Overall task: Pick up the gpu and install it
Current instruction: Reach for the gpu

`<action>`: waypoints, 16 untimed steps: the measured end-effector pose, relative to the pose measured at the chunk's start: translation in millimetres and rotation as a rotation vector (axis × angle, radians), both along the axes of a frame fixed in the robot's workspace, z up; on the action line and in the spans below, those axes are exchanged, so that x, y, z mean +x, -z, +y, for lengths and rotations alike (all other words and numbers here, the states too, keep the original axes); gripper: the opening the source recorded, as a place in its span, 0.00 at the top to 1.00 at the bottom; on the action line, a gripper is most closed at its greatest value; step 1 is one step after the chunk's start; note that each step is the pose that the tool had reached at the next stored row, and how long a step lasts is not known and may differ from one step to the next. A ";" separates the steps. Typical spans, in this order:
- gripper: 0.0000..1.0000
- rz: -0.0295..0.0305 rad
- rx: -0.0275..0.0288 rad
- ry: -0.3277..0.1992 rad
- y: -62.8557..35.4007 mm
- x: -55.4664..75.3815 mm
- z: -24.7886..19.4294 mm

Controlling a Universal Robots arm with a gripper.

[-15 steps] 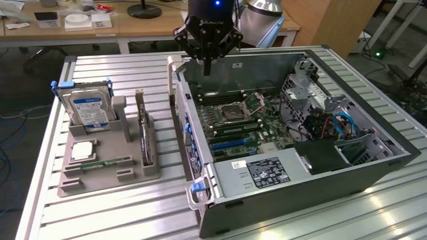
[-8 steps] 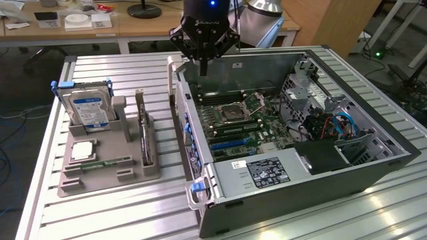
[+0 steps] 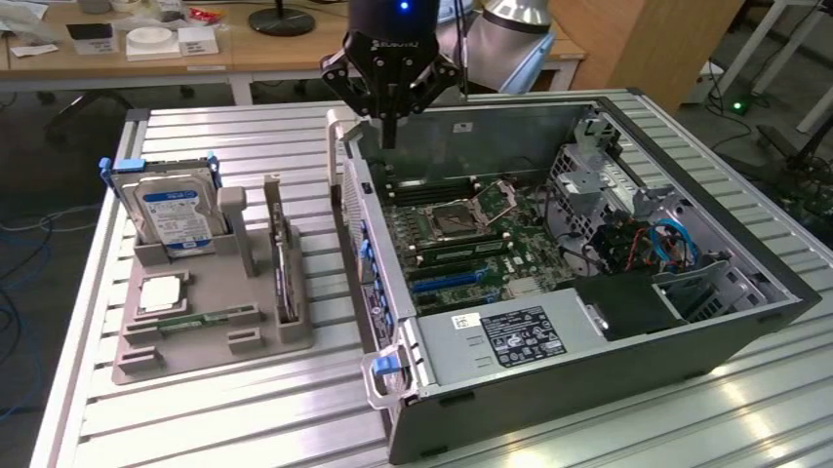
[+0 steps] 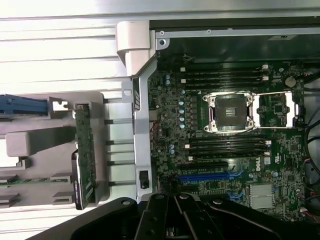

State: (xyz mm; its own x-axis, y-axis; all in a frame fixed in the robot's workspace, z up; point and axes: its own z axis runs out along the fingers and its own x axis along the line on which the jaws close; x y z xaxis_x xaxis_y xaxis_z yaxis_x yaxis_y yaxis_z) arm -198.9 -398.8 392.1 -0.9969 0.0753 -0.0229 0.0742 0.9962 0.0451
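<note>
Progress on the job looks close to nil, judging by how things lie. The gpu [image 3: 279, 268] stands on its long edge in a slot of the grey holder [image 3: 209, 336] on the worktop [image 3: 234, 409], untouched and well apart from the end effector [image 3: 386, 135]. The end effector hangs over the back rim of the computer case [image 3: 651, 361] with its fingers drawn together and holding nothing. Both the pick-up and the fitting are not yet done.

The gpu is a thin, flat, stiff card. It reads as a dark strip from the exterior view and shows a green, component-studded face in the wrist view. The holder is matte moulded plastic with blocky ribs and pockets, and it also props up a boxy silver hard drive [image 3: 176, 216] with a blue-and-white label. The case is an open box of sheet metal, dark outside and bare grey within. Its motherboard [image 3: 450, 244] is dense green board with a shiny square processor socket [image 4: 231, 111] and long plastic slots, one of them blue [image 4: 215, 176]. The worktop is pale ribbed aluminium.
</note>
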 end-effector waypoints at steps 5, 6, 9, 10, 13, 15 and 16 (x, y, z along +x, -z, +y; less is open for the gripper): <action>0.89 0.0002 0.0000 0.000 0.1 -4.9 0.0; 0.89 0.0002 0.0000 0.000 0.1 -6.2 0.0; 0.89 0.0001 0.0000 0.000 0.2 -9.2 0.0; 0.89 0.0002 0.0001 0.000 0.2 -10.0 0.0; 0.89 0.0003 -0.0001 0.000 0.2 -12.6 0.0; 0.89 0.0003 0.0000 0.000 0.3 -14.3 0.0; 0.89 0.0003 0.0000 0.000 0.3 -15.3 0.0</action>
State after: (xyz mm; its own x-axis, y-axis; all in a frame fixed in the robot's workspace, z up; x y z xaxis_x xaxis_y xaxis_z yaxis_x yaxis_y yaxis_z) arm -214.1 -398.9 391.8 -0.9969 0.0753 -0.0226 0.0743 0.9962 0.0450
